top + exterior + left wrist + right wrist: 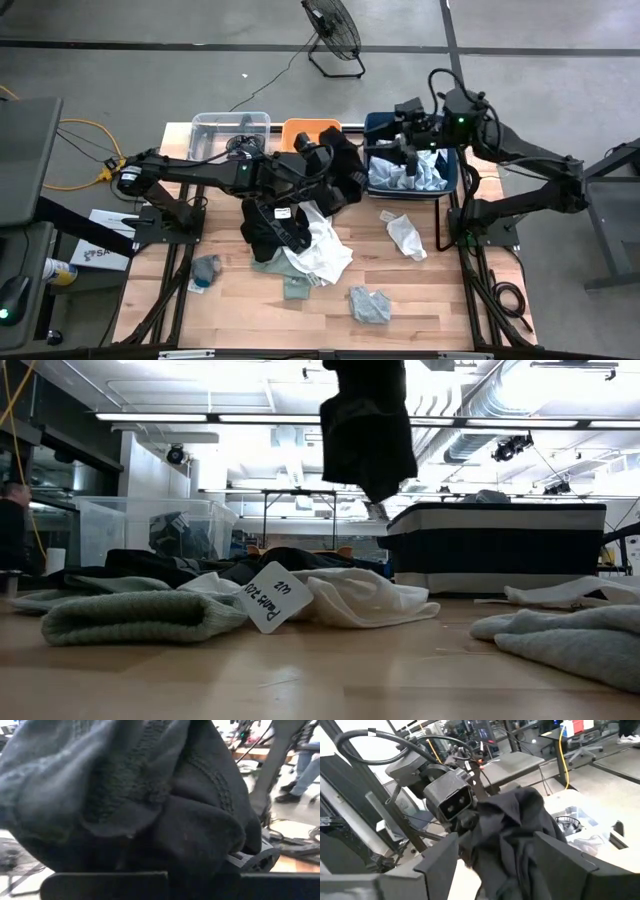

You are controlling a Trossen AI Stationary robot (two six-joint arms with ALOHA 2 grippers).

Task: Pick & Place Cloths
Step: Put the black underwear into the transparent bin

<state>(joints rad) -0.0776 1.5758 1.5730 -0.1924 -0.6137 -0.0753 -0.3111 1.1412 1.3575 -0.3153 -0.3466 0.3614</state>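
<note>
My left gripper (pixel 325 165) is raised over the table's far middle and is shut on a black cloth (pixel 345 178). That cloth fills the left wrist view (pixel 150 795) and hangs at the top of the low view (pixel 365 430). My right gripper (pixel 405 140) is open above the navy bin (pixel 452 170), which holds pale blue cloths (pixel 410 172). Its fingers (pixel 440 865) frame the distant black cloth (pixel 520 840) without touching it. On the table lie a black cloth pile (pixel 268 225), a white cloth (pixel 322 248), a small white piece (pixel 405 235) and grey-green pieces (pixel 368 304). My left gripper holds the black cloth by a bunched upper part (pixel 472 822), several folds gathered together. The fingers show in front of the cloth in the left wrist view. It is lifted clear of the table and hangs slack below the gripper, its lower end (pixel 378 485) in the air.
A clear bin (pixel 230 128) and an orange bin (pixel 300 130) stand at the far edge, left of the navy bin. A grey-green piece (pixel 205 268) lies near the left side. A tagged cloth (pixel 268 595) lies close in the low view. Bare wood shows at the near right (pixel 450 300).
</note>
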